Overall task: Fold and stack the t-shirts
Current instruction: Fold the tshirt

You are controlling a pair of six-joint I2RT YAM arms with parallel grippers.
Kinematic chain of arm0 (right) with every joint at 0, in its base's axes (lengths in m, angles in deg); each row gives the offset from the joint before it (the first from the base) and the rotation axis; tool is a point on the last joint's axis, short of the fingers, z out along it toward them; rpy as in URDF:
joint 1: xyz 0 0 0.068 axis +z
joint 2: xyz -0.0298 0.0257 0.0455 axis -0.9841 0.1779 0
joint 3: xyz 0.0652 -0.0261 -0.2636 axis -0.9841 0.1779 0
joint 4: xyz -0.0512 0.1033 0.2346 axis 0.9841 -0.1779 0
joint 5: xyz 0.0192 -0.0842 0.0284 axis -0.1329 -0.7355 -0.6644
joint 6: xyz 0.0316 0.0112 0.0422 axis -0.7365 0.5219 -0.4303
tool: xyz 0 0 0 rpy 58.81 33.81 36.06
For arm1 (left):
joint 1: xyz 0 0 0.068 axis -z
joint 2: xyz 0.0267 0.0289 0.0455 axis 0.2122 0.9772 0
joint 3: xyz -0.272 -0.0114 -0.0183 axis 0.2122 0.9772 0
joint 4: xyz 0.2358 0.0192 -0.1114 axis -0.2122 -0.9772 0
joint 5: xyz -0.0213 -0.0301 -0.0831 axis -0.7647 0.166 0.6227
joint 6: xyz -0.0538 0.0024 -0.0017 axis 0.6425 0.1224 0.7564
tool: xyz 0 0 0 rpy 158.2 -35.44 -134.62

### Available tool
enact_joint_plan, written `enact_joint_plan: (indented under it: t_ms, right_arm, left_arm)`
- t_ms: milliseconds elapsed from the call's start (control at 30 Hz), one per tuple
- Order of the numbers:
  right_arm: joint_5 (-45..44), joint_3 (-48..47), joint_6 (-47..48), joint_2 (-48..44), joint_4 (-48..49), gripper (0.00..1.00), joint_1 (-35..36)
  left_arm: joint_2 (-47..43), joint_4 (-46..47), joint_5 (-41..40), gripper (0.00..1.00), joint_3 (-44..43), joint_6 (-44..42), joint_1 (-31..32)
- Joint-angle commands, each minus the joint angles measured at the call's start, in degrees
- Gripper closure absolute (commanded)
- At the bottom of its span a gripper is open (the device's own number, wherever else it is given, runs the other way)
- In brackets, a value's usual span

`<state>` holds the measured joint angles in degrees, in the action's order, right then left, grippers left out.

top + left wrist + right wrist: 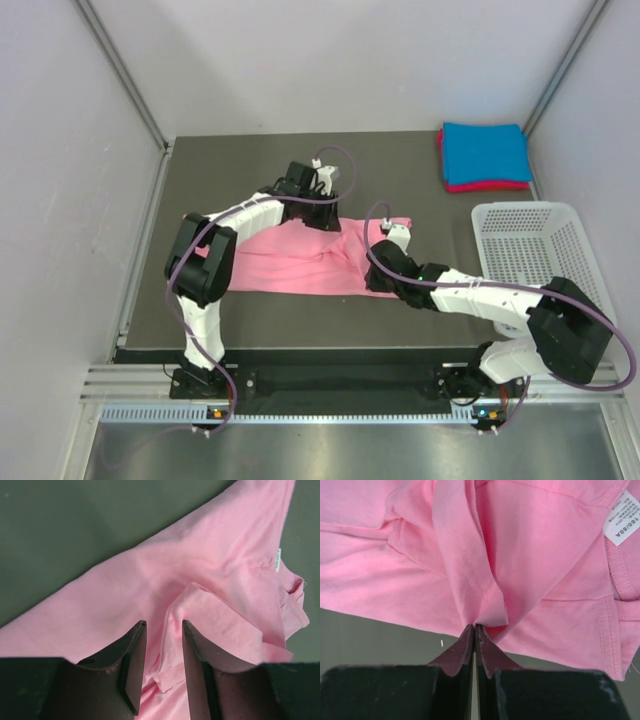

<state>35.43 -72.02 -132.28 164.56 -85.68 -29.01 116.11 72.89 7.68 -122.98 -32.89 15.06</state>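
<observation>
The light pink t-shirt lies spread and rumpled on the dark table. My left gripper is at its far edge. In the left wrist view it is open, with its jaws on either side of a raised fold of the pink cloth. My right gripper is at the shirt's right side. In the right wrist view it is shut on a pinched edge of the pink shirt. The folded bright blue t-shirt lies on the folded magenta-red one at the back right corner.
A white plastic mesh basket stands at the right edge of the table, beside my right arm. Grey walls close in the table on the left, back and right. A white label shows near the shirt's collar.
</observation>
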Motion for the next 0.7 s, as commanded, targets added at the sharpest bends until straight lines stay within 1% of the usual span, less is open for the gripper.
enact_joint_plan:
  t_ms: [0, 200, 367, 667]
  right_arm:
    - [-0.5, -0.2, 1.7, -2.2, 2.3, 1.00, -1.3]
    - [1.0, 0.1, 2.2, -1.3, 3.6, 1.00, -2.1]
    - [1.4, 0.3, 2.1, -0.9, 4.2, 1.00, -2.4]
    - [1.7, 0.4, 2.1, -0.5, 4.4, 1.00, -2.5]
  left_arm:
    - [1.5, 0.3, 5.4, 0.60, -3.8, -5.3, -0.1]
    - [5.1, 1.3, 12.1, 0.58, -6.2, -6.3, -0.1]
    - [7.9, -0.2, 12.7, 0.56, -8.5, -7.3, -0.1]
    - [11.0, 1.0, 14.4, 0.56, -10.2, -7.7, 0.2]
